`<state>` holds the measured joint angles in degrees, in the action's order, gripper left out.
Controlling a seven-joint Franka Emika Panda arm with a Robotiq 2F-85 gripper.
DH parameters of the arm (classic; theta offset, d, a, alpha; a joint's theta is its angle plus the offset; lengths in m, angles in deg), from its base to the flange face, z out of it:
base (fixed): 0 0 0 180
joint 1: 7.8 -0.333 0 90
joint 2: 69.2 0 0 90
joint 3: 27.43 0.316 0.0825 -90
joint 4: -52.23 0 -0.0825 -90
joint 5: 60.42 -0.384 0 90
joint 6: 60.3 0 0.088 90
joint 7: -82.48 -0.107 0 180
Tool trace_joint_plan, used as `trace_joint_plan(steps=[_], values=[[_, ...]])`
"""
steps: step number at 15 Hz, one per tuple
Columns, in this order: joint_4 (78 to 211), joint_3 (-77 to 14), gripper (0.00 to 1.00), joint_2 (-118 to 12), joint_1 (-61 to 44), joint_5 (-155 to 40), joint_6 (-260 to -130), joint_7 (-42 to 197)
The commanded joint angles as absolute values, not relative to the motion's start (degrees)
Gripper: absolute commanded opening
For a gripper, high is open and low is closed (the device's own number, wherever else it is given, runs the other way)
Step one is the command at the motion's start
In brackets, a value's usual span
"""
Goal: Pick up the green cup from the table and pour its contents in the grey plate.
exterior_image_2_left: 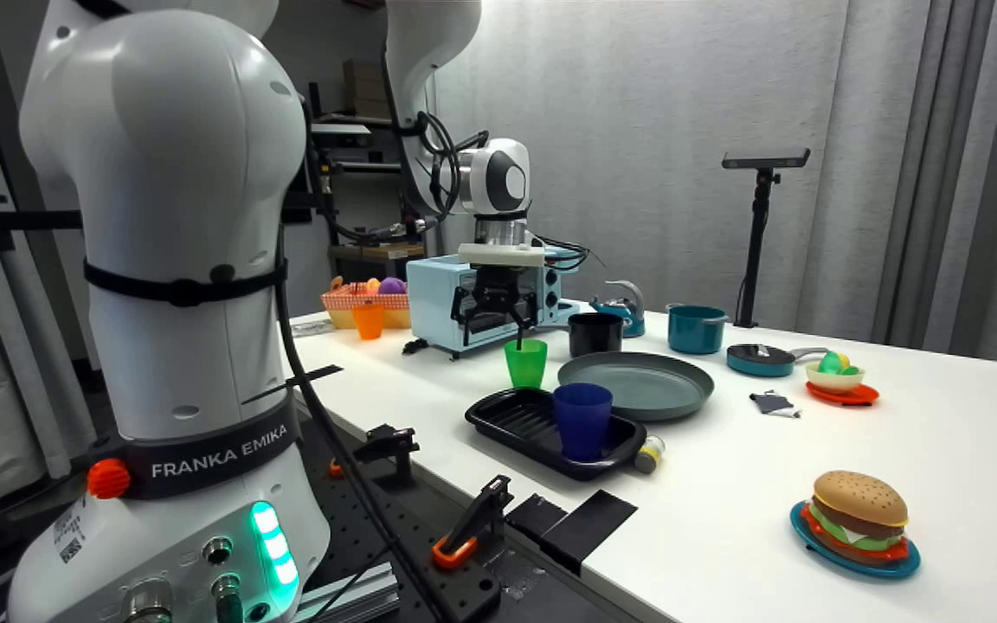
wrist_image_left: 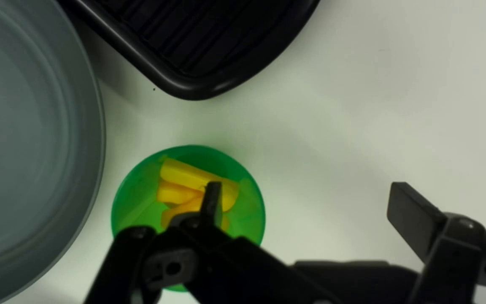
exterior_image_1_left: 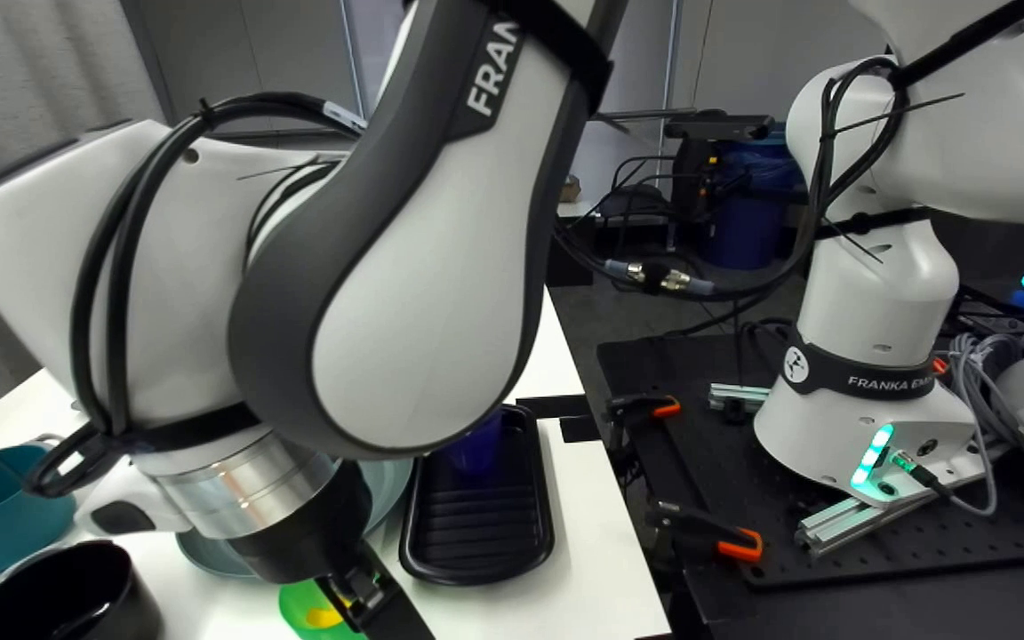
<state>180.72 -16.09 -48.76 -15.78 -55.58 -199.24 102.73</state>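
I have the gripper (wrist_image_left: 310, 200) spread wide, one finger over or inside the green cup (exterior_image_2_left: 526, 368), its mate outside, presumably to pinch the wall between them.

Can read "FRANKA EMIKA" on black base collar (exterior_image_2_left: 215, 461) in an exterior view. In an exterior view, shows only as "FRANKA EM", next to round white logo (exterior_image_1_left: 796, 364). Cuts off at "FRAN" on big arm link (exterior_image_1_left: 428, 276). Too small to read on code sticker (exterior_image_2_left: 71, 550) on base (exterior_image_2_left: 170, 545).
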Motion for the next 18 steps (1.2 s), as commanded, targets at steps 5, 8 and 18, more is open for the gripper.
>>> trace_joint_plan(steps=[5,8,18], values=[[177.76,-15.76,0.89,-45.1,-14.31,-56.27,-200.27,103.97],[177.74,-15.85,0.58,-44.69,-14.22,-55.9,-200.38,103.71],[178.88,-15.55,0.0,-47.29,-15.25,-54.43,-199.93,102.98]])
